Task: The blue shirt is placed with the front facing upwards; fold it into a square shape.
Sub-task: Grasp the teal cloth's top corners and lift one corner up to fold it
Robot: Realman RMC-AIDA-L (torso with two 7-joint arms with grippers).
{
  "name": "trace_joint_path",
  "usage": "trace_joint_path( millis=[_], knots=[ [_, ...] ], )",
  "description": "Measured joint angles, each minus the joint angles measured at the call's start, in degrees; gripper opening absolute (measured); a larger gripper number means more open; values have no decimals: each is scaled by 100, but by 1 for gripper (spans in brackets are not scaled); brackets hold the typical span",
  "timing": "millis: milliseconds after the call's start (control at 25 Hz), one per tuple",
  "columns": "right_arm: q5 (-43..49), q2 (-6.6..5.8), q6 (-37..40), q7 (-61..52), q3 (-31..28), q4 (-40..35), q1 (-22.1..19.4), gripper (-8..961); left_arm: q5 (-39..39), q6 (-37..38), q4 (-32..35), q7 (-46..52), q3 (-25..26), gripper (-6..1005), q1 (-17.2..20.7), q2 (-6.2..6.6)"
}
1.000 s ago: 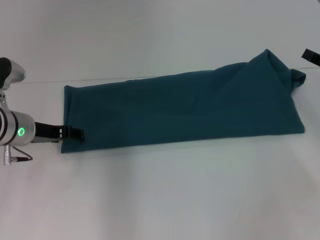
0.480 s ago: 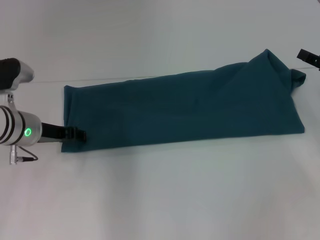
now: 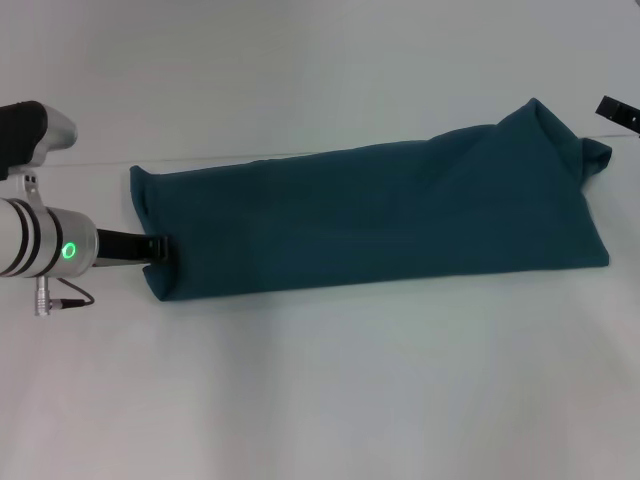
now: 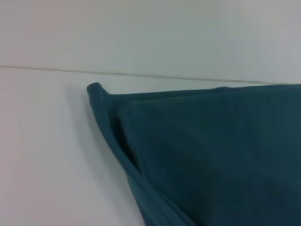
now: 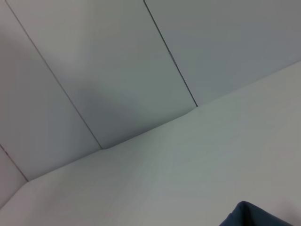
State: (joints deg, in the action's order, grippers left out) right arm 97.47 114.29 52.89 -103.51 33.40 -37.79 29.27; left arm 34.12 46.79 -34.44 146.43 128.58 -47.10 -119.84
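The blue shirt [image 3: 380,215] lies on the white table as a long folded strip running left to right, plain side up; its print and collar are hidden. My left gripper [image 3: 157,248] is at the strip's left near corner, closing on the shirt's edge, which bunches inward there. The left wrist view shows that left end of the shirt [image 4: 211,155] with its folded layers. Only a black tip of my right gripper [image 3: 619,111] shows at the far right edge, just beyond the shirt's right end. A corner of the shirt [image 5: 254,215] shows in the right wrist view.
The white table [image 3: 330,390] spreads wide in front of the shirt. A seam line [image 3: 90,163] crosses the table behind the shirt's left end. Panelled wall [image 5: 117,61] rises behind the table.
My left gripper has moved to the right, dragging the shirt's left near corner with it, so the left edge now slants inward. The right gripper's tip has hardly moved.
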Motion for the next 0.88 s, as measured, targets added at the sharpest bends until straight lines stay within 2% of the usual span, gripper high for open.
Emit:
trace_joint_path(
  millis=[160,360,520,640,760,880],
  knots=[
    [0,-2,0,-2,0,1,0,774,76,25,-5,-23,3,203,15,2],
    [0,-3,0,-2,-1,1,-1,772,165,9,-100,-65,12,16,97,-15],
    [-1,17,45,12,-1,0,-14,771,168,67,-418,-40,12,16,209,-55],
    [-1,64,71,69,-1,0,-28,770,172,260,-869,-45,57,16,325,-143],
    [-16,123,82,198,-1,1,-32,769,229,482,-1292,-76,140,16,443,-201],
    [-49,208,81,421,-26,0,-24,768,414,650,-1567,-109,141,16,550,-208]
  ],
)
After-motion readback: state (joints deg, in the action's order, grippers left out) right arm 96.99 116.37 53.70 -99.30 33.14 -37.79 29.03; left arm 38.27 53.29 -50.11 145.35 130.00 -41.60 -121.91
